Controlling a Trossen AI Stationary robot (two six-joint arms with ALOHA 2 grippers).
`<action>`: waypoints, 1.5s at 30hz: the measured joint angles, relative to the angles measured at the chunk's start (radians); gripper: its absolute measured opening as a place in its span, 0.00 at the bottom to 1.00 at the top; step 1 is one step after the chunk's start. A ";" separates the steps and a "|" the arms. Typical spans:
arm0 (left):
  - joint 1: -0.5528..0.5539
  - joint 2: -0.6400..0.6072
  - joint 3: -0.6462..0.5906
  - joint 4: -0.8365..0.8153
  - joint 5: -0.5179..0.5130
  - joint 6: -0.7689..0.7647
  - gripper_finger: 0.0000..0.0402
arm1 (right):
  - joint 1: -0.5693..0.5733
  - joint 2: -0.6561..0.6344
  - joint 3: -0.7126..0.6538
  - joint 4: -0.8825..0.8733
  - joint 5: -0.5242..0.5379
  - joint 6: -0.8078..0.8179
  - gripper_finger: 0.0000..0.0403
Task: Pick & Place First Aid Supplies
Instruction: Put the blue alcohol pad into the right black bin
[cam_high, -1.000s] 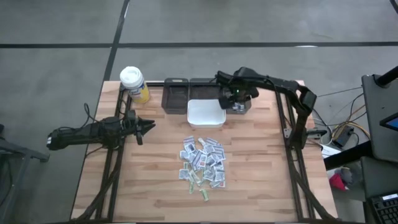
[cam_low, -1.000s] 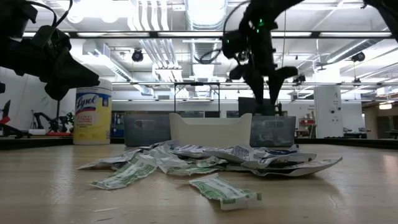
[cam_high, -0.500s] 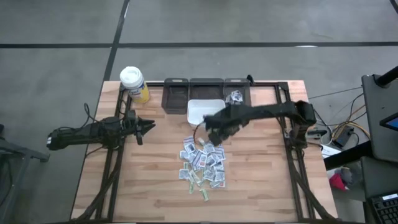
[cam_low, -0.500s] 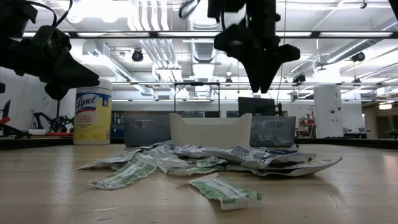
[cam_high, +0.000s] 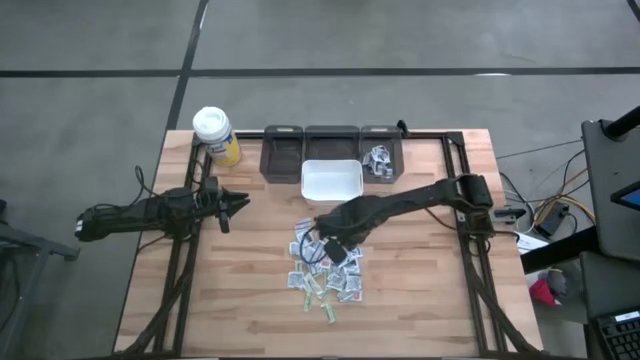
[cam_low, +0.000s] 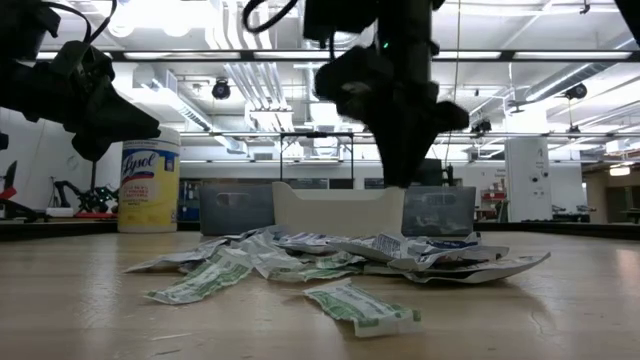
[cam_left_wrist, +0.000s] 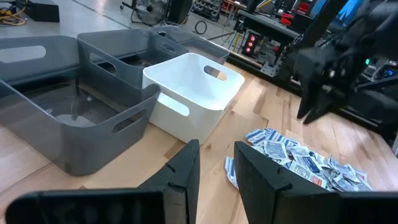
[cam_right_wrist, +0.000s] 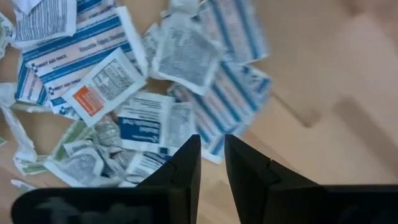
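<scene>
The first aid supplies (cam_high: 325, 268) lie as a loose heap of small printed paper packets on the wooden table, seen also in the low view (cam_low: 340, 255) and the right wrist view (cam_right_wrist: 124, 93). My right gripper (cam_high: 332, 242) hangs above the heap's far edge, pointing down. Its fingers (cam_right_wrist: 186, 168) stand a narrow gap apart with nothing between them, clear of the packets (cam_low: 400, 175). My left gripper (cam_high: 240, 205) waits at the table's left side, above the table, open and empty (cam_left_wrist: 216, 162).
A white bin (cam_high: 332, 180) stands just beyond the heap. Three grey bins (cam_high: 283, 152) line the far edge behind it; the rightmost (cam_high: 380, 158) holds several packets. A white-capped yellow bottle (cam_high: 215, 135) stands at the far left corner.
My right gripper has swung from over the rightmost grey bin toward the table's near and left edges, stopping above the heap and sinking a little. Its fingers, wide apart a second ago, have drawn close together. The packets have not moved.
</scene>
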 joint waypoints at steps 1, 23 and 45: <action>0.000 0.000 0.000 0.000 0.000 0.000 0.23 | -0.003 0.010 0.000 0.014 -0.014 0.000 0.17; 0.000 0.000 0.000 0.000 0.000 0.000 0.23 | -0.072 0.099 -0.002 0.146 -0.032 0.002 0.35; 0.000 0.000 0.000 0.000 0.000 0.000 0.23 | -0.082 0.150 -0.002 0.147 -0.068 0.002 0.28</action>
